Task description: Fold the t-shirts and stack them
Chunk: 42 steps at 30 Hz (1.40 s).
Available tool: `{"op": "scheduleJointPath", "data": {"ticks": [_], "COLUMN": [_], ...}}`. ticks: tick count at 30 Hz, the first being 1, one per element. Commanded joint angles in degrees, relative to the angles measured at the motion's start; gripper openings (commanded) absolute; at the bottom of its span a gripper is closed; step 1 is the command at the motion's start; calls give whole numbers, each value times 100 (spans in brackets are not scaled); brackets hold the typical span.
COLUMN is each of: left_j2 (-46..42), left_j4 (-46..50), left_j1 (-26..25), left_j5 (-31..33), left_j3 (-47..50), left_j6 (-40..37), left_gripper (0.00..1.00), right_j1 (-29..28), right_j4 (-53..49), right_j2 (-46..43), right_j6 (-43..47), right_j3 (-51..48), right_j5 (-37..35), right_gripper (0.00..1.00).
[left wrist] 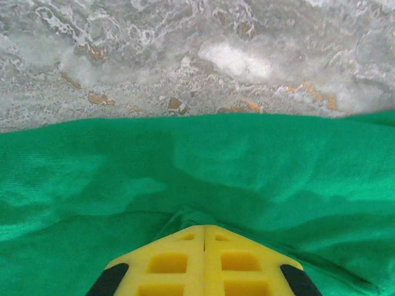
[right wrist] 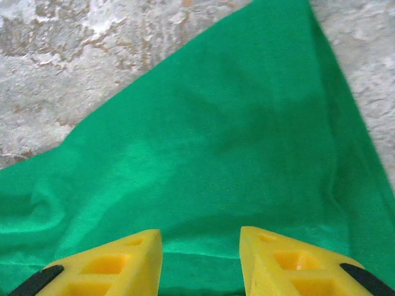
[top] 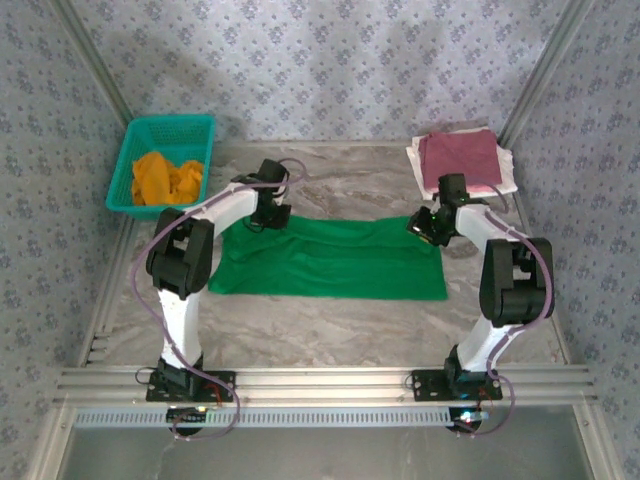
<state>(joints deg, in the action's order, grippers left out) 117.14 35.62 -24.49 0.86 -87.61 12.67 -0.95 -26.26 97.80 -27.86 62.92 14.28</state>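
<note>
Green t-shirt (top: 330, 262) lies flat across the middle of the table (top: 340, 330), laid out as a long band, so this looks like the folding step. Left hand (left wrist: 203, 229) is at the shirt's far left corner, fingers pressed together with a pucker of green cloth at the tip. I'd call that a pinch on the shirt. Right hand (right wrist: 200, 240) sits over the far right edge, fingers apart, nothing gripped yet. Next it likely needs to close on that edge so both corners lift together.

Far right, a folded maroon t-shirt (top: 458, 158) rests on a white t-shirt (top: 508, 175). Far left, the teal basket (top: 135, 160) holds orange t-shirts (top: 165, 178). Both are well clear of the fold.
</note>
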Motion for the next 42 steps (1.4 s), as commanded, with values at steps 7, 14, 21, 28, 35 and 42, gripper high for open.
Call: {"op": "scheduleJointPath", "data": {"ticks": [7, 14, 21, 28, 35, 42], "left_j2": [-730, -1272, -1843, -1798, -563, 252], "left_j4": [-76, -179, -158, -497, -197, 52], "left_j1": [-2, -173, -525, -560, -142, 6], "left_j5": [-5, 237, 362, 561, 545, 559], "left_j3": [397, 783, 1450, 1815, 239, -537], "left_j6": [338, 698, 1290, 1265, 961, 841], "left_gripper": [0, 0, 0, 28, 57, 54], "right_j1": [121, 112, 121, 110, 93, 99], "right_j4": [32, 55, 86, 261, 180, 202], "right_j2": [-90, -138, -154, -77, -186, -372], "right_j6": [-83, -92, -106, -157, -68, -44], "right_j3": [-122, -135, -174, -210, -237, -354], "right_j5": [48, 91, 162, 314, 299, 323], "right_gripper": [41, 42, 41, 41, 42, 43]}}
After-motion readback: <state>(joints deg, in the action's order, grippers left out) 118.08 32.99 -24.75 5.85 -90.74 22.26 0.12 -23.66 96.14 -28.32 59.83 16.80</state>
